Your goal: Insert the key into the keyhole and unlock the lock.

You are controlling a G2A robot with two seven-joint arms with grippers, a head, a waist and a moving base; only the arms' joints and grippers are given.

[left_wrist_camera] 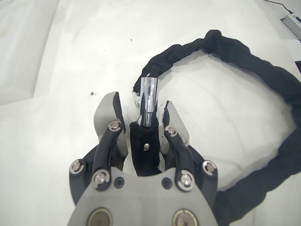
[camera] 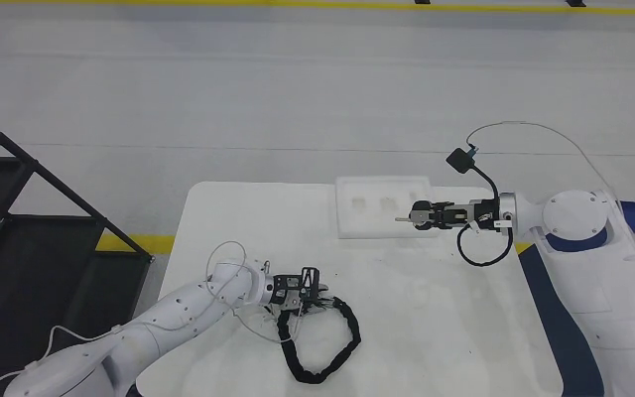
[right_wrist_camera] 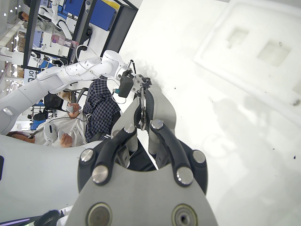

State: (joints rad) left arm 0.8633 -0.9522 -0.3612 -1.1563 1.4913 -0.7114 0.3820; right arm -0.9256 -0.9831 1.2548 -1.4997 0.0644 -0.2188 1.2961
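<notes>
A chain lock in a black fabric sleeve [camera: 322,349] lies looped near the table's front edge. Its chrome cylinder [left_wrist_camera: 148,99] sticks out of the black-covered lock body [left_wrist_camera: 145,147]. My left gripper [left_wrist_camera: 142,98] stands open astride that body, one finger on each side with narrow gaps; from above it [camera: 316,288] sits at the loop's upper end. My right gripper [camera: 415,215] hovers over the table's right part, beside the foam tray, shut on the flat metal key [right_wrist_camera: 142,116], whose tip [camera: 401,218] points left.
A white foam tray [camera: 385,206] with square pockets lies at the table's back middle. A black frame rack [camera: 50,248] stands off the table's left side. A dark cable [camera: 476,164] loops in front of the right wrist.
</notes>
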